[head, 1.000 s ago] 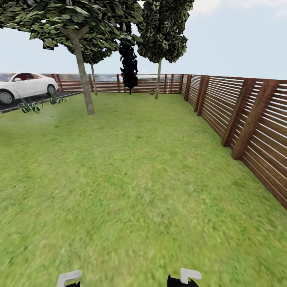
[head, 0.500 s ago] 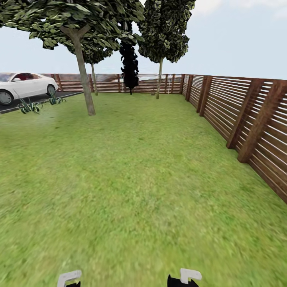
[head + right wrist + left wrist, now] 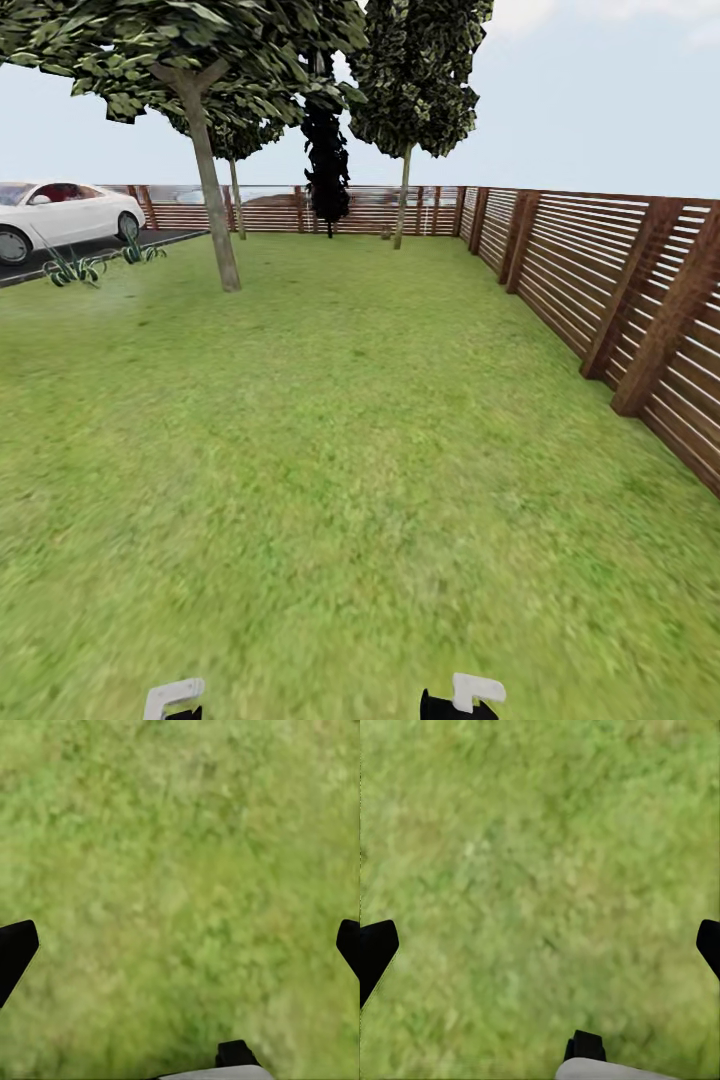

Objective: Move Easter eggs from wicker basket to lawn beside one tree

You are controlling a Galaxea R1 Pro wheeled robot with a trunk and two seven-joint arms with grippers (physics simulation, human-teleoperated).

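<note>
Grippers, head view: you see your left gripper [image 3: 172, 698] and right gripper [image 3: 462, 697] at the lower edge of the picture, low over the lawn [image 3: 330, 450]; from here you cannot tell how their jaws stand.
Garden, head view: the nearest tree [image 3: 213, 200] stands toward the far left part of the lawn, a second tree [image 3: 403, 200] at the far fence [image 3: 600, 290], with the dark cypress [image 3: 325, 165] between them and a white car [image 3: 60, 215] past the left edge.
Left wrist view: your left fingertips [image 3: 376, 951] sit spread wide, released, bare grass between them.
Right wrist view: your right fingertips [image 3: 16, 949] are likewise parted and carry nothing.
Task's things: you have a small brown thing, probably the basket, far ahead of you by the far fence, just left of the second tree's trunk.
Risk: driving on this way probably takes you toward the basket; the fence along the lawn's right edge could catch your base.
</note>
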